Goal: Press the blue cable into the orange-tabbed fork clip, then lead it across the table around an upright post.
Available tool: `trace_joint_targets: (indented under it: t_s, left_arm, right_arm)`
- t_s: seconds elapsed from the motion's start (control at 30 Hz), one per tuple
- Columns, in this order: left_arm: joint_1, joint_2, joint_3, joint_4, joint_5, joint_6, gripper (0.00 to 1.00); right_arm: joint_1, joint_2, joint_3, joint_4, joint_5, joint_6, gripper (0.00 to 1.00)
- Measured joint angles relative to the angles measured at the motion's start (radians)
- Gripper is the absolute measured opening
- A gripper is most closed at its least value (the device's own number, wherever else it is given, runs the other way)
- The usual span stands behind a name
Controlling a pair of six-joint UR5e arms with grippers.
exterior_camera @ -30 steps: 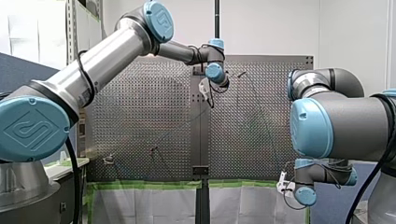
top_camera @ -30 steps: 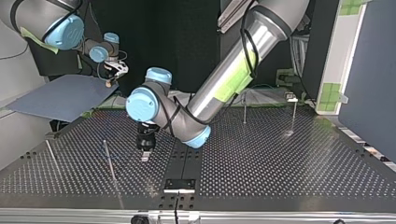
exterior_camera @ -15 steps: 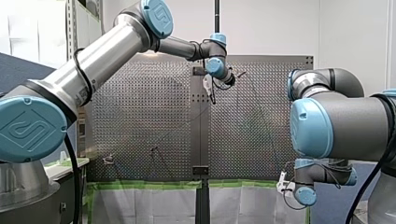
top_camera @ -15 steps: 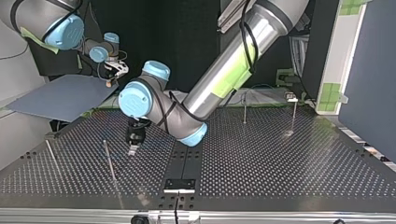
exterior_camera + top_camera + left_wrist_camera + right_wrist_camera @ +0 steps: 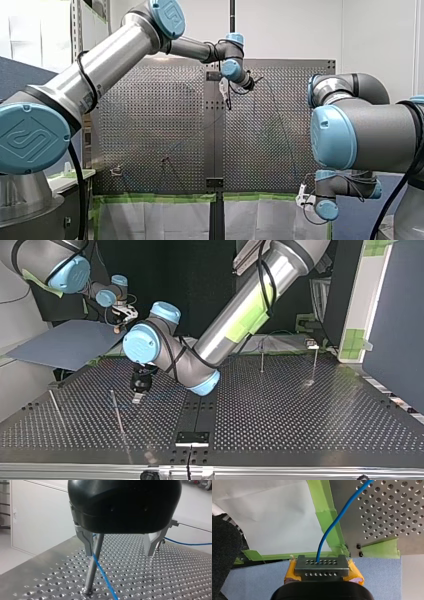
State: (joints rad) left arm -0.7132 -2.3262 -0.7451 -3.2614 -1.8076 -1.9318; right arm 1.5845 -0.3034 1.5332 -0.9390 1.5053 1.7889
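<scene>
Fingers (image 5: 88, 542) of left gripper (image 5: 119, 553) wide, in front of upright post (image 5: 93, 567) and blue cable (image 5: 105, 580); right gripper (image 5: 322, 567) fingers tight on that cable.

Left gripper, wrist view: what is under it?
A post stands on the table beyond the open fingers of the left gripper; the cable crosses it. The gripper's body hides the post's top and the cable's upper part.
</scene>
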Motion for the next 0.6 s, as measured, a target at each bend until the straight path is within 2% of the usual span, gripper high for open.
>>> trace_joint_targets:
  t_s: [0.3,0.47,0.6]
  left_arm:
    - [-0.007,0.032,-0.001,-0.003,-0.010,0.014,0.98]
    - [-0.019,0.035,-0.003,-0.027,0.015,0.036,0.98]
    - [-0.027,0.035,-0.003,-0.052,0.035,0.075,0.98]
  right_arm:
    - [0.002,0.000,0.000,0.003,-0.001,0.000,0.00]
    - [0.002,0.000,0.000,0.003,-0.003,0.000,0.00]
    - [0.002,0.000,0.000,0.003,-0.003,0.000,0.00]
